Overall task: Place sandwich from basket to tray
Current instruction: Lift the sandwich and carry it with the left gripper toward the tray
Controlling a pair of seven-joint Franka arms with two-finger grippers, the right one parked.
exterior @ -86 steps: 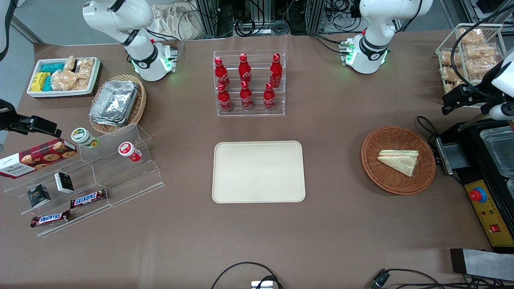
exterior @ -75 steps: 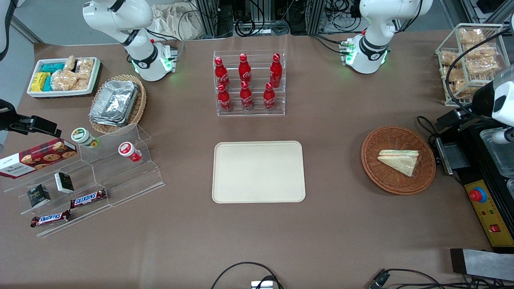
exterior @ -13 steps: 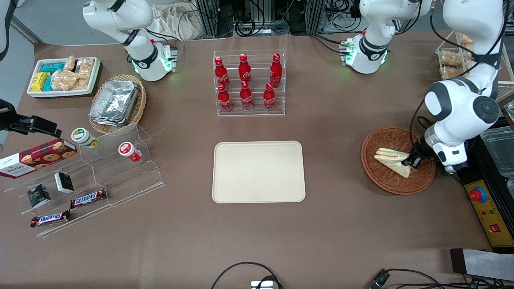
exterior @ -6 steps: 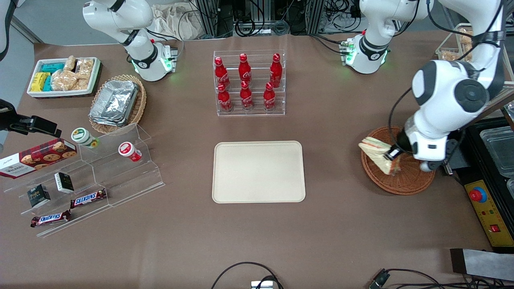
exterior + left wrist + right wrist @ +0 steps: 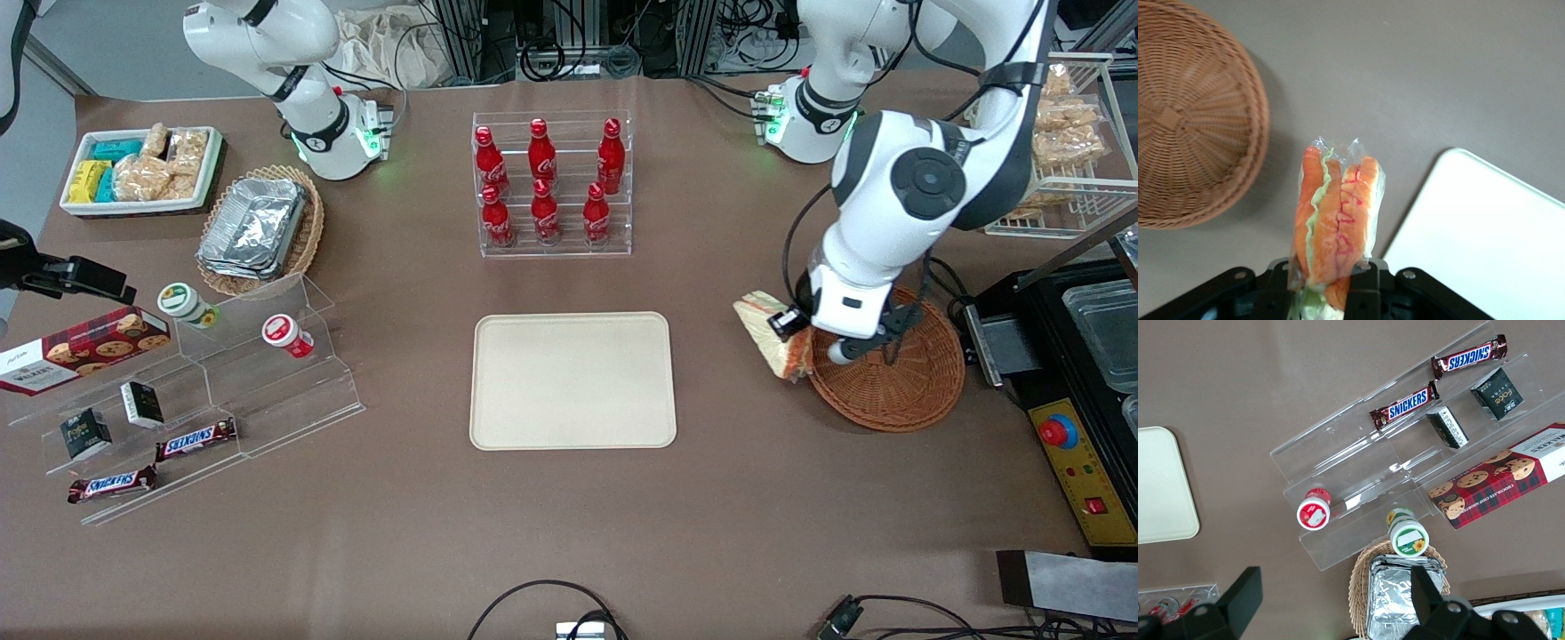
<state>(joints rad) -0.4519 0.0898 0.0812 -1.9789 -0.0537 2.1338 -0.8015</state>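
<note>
Front view: gripper (image 5: pixel 788 322) clamped on the sandwich (image 5: pixel 772 336), held in the air over the bare tabletop (image 5: pixel 569 524) just beside the basket (image 5: pixel 898 382) rim, between basket and tray (image 5: pixel 573 380). Sandwich clear of the basket, not yet over the tray. Basket partly covered by the arm; nothing visible in the part that shows.

Left wrist view: adds detail not seen from the front. Sandwich (image 5: pixel 1337 220) in clear wrap, orange, green and white layers facing the camera, pinched from both sides between the black fingers (image 5: pixel 1361 293). Basket (image 5: pixel 1191 113) bowl seen in part and empty there. Rounded corner of the tray (image 5: pixel 1491 233) near the sandwich tip, bare.

Right wrist view: only the parked arm's end of the table; clear stepped stand (image 5: pixel 1391 460) with chocolate bars (image 5: pixel 1469 357), small boxes, cookie box (image 5: pixel 1501 477), two small tubs; one tray end (image 5: pixel 1161 487).

Surface: brown matte covering, flat. Rack of red bottles (image 5: pixel 551 182) farther from the front camera than the tray. Black machine (image 5: pixel 1080 373) at the working arm's end, just beside the basket. Cables along the table's near edge.

Open room: bare strip of tabletop between basket and tray; whole tray surface unoccupied.
</note>
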